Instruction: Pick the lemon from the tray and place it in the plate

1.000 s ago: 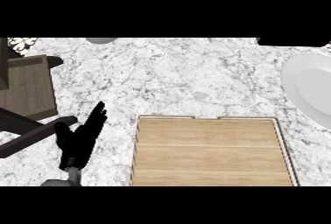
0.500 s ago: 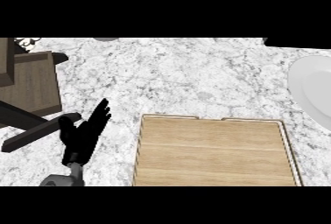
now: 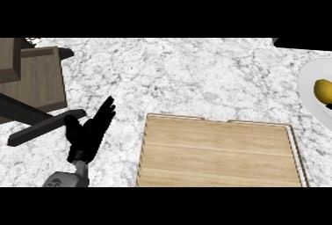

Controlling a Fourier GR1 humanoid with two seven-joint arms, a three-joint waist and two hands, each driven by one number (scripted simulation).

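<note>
Head view: left robot hand released, fingers straight, resting; lemon far right on plate, beyond tray; likely light, firm, rollable, grasp around middle.

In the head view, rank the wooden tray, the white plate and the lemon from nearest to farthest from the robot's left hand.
From the left hand, resting open at lower left:
1. Wooden tray, just to its right, at lower centre.
2. White plate, at the right edge.
3. Lemon, on the plate, slightly beyond the plate's near rim.
</note>
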